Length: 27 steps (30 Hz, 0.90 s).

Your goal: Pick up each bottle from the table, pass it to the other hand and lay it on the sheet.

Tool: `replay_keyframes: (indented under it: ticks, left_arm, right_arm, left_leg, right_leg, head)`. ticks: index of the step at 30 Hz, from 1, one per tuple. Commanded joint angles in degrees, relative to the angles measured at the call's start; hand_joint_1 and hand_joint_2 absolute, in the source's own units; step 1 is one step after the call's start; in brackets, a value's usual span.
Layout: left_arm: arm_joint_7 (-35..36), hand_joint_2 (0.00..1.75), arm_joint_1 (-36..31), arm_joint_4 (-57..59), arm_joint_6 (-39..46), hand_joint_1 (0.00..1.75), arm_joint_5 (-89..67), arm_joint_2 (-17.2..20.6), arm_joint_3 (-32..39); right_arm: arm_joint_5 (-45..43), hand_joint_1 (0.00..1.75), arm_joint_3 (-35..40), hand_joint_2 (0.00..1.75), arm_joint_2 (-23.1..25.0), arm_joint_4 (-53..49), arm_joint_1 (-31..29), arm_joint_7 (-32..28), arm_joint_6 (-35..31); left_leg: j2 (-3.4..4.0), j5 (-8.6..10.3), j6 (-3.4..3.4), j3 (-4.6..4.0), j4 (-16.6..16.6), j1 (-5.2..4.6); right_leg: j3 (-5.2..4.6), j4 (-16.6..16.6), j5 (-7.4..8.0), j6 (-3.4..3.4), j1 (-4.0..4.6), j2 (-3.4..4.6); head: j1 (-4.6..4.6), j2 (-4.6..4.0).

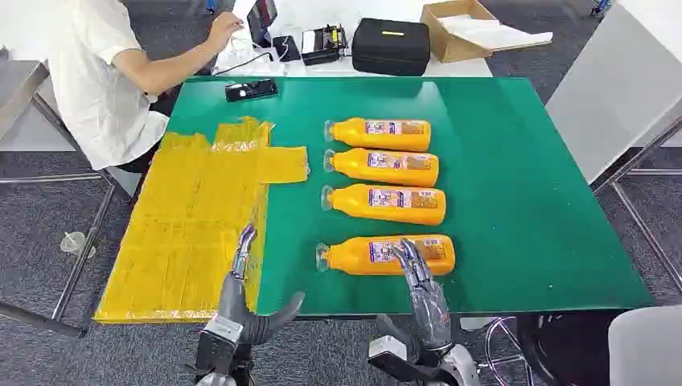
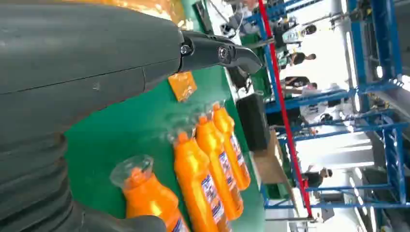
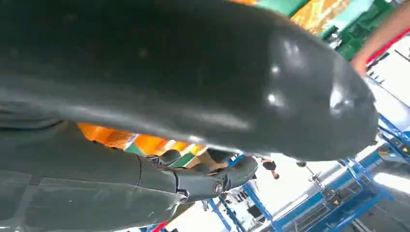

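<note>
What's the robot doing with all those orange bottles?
It is about to pick one up. Four orange bottles lie in a row on the green table, and the right hand is reaching over the nearest bottle without holding it yet. The left hand waits open at the edge of the yellow sheet, which has no bottles on it so far. A person sits at the far corner, busy with other things.

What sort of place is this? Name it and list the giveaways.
Probably a workshop or factory hall set up for robot trials: blue steel racking behind, a green work table with orange bottles in a row, and a person at a neighbouring desk.
</note>
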Motion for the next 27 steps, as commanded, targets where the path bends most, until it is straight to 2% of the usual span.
replay_keyframes:
  ticks: [1, 7, 10, 11, 12, 17, 20, 25, 26, 27]
  left_arm:
    - [0.23, 1.75, -2.38, 5.41, -0.27, 0.00, 0.17, 0.64, -1.26]
    - [0.18, 1.75, -2.34, 5.10, -0.60, 0.00, 0.11, 0.74, -1.59]
    - [1.01, 1.75, -2.11, 4.20, -3.75, 0.00, 3.18, 0.55, -1.35]
    - [1.05, 1.75, -1.95, 3.61, -4.41, 0.00, 3.68, 0.69, -1.39]
    - [0.38, 1.75, -1.88, 3.09, -3.48, 0.00, 2.24, 0.89, -1.75]
    - [1.42, 1.75, -2.30, 4.58, -3.61, 0.00, 1.55, 0.69, -1.94]
    - [1.30, 1.75, -2.40, 6.01, -3.86, 0.00, 1.66, 0.46, -2.78]
    - [1.17, 1.75, -2.82, 6.69, -3.86, 0.00, 1.92, 0.35, -4.11]
    - [1.20, 1.75, -2.95, 6.76, -3.71, 0.00, 1.96, 0.35, -4.23]
    - [1.22, 1.75, -2.97, 6.76, -3.67, 0.00, 2.00, 0.32, -4.22]
  right_arm:
    - [0.11, 0.00, -0.55, 0.00, -1.92, 2.76, -0.32, 0.45, -1.49]
    - [0.53, 0.00, -0.84, 0.00, -2.04, 2.60, -0.32, 1.71, -1.38]
    - [4.86, 0.00, -1.77, 0.00, -3.55, 2.36, -0.35, 6.88, -0.16]
    - [6.15, 0.00, -1.97, 0.00, -4.17, 2.35, -0.20, 7.94, -0.07]
    - [6.54, 0.00, -2.32, 0.00, -4.82, 2.29, 0.13, 8.50, 0.27]
    - [10.95, 0.00, -4.93, 0.00, -7.45, 1.86, 0.44, 14.29, 1.73]
    - [12.31, 0.00, -7.35, 0.00, -9.70, 0.19, 0.28, 15.57, 3.52]
    - [13.99, 0.00, -8.73, 0.00, -10.02, 2.87, -4.29, 15.99, 8.84]
    - [14.41, 0.00, -8.59, 0.00, -9.71, 5.11, -6.10, 16.28, 10.23]
    - [14.57, 0.00, -8.51, 0.00, -9.66, 5.68, -6.57, 16.31, 10.54]
  left_leg:
    - [0.05, -0.08, 0.00, 0.27, -0.05, 0.03]
    - [0.03, -0.04, 0.01, 0.16, -0.05, 0.02]
    - [0.03, -0.04, 0.02, 0.15, -0.04, 0.01]
    - [0.16, -0.27, 0.04, 0.52, 0.04, 0.06]
    - [0.05, -0.09, 0.03, 0.24, -0.02, 0.01]
    - [0.01, -0.12, 0.03, 0.29, 0.00, 0.01]
    - [0.06, -0.14, 0.04, 0.33, 0.01, 0.00]
    - [0.15, -0.06, 0.03, 0.16, -0.01, -0.03]
    - [0.34, -0.27, 0.04, 0.48, 0.09, 0.01]
    - [0.25, -0.10, 0.03, 0.22, 0.00, -0.02]
  right_leg:
    - [0.29, -0.08, -0.07, -0.18, 0.07, -0.04]
    - [0.17, -0.07, -0.03, -0.12, 0.05, -0.03]
    - [0.16, -0.06, -0.04, -0.11, 0.04, -0.03]
    - [0.56, -0.07, -0.21, -0.30, 0.14, 0.00]
    - [0.27, -0.06, -0.08, -0.16, 0.05, -0.04]
    - [0.35, -0.06, -0.12, -0.19, 0.05, -0.08]
    - [0.38, -0.05, -0.12, -0.21, 0.05, -0.05]
    - [0.17, -0.04, 0.00, -0.11, 0.00, 0.08]
    - [0.50, -0.03, -0.14, -0.30, 0.09, 0.18]
    - [0.23, -0.05, 0.00, -0.15, 0.03, 0.17]
  head:
    - [-0.02, 0.00]
    - [-0.02, 0.00]
    - [-0.02, 0.00]
    - [-0.02, 0.00]
    - [-0.02, 0.00]
    - [0.00, 0.00]
    - [-0.02, 0.00]
    - [-0.02, 0.00]
    - [-0.02, 0.00]
    - [-0.02, 0.00]
